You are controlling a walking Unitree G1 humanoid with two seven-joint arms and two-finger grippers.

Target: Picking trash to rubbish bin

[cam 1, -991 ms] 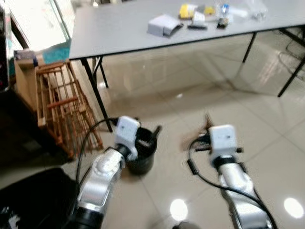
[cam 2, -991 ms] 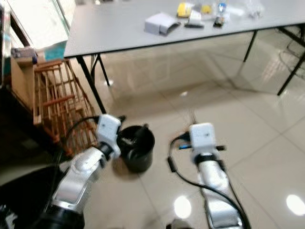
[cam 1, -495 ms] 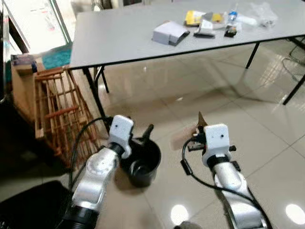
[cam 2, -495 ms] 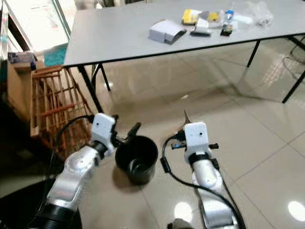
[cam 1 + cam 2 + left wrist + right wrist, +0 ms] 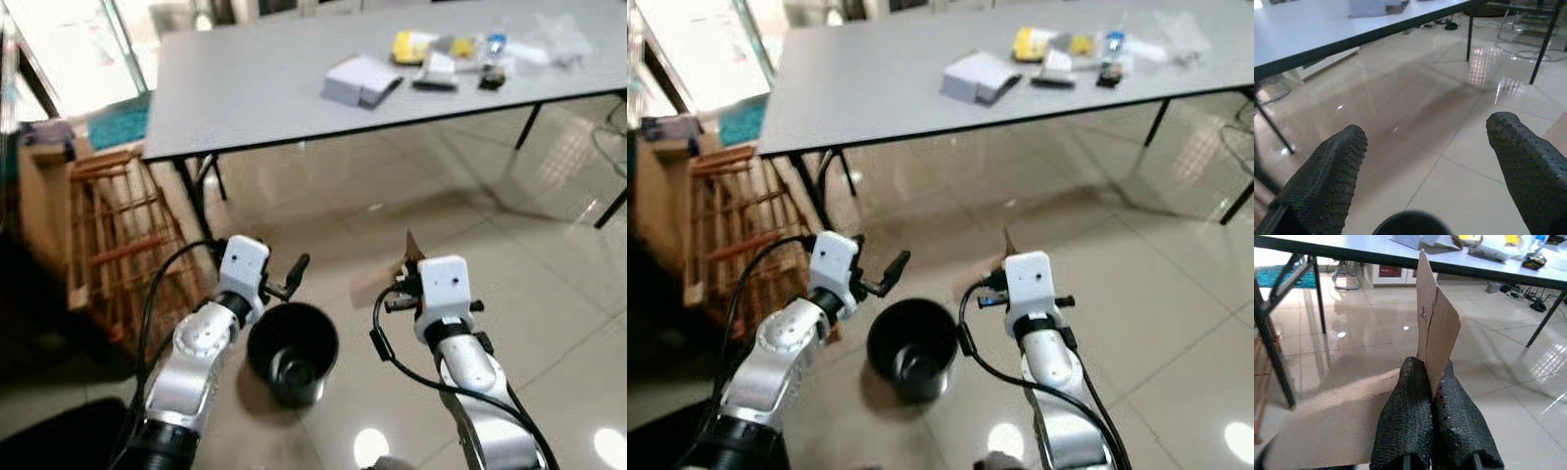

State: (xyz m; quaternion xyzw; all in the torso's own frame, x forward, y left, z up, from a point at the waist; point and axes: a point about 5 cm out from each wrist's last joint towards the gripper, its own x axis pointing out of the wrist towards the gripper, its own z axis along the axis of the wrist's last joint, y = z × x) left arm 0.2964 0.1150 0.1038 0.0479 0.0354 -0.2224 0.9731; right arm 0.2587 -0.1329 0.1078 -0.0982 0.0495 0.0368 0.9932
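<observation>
The right tool (image 5: 1429, 382) is closed tight on a piece of brown cardboard (image 5: 1434, 335), which is held upright above the tiled floor (image 5: 549, 264), just to the right of a black bin (image 5: 292, 351). The left tool (image 5: 1425, 166) is spread wide with nothing between its fingers (image 5: 1327, 171), and is held above the bin's left rim. Beyond both arms a grey counter (image 5: 255, 88) is seen, carrying a small box (image 5: 361, 80) and scattered items. A wooden rack (image 5: 118, 245) is leaned at the left.
</observation>
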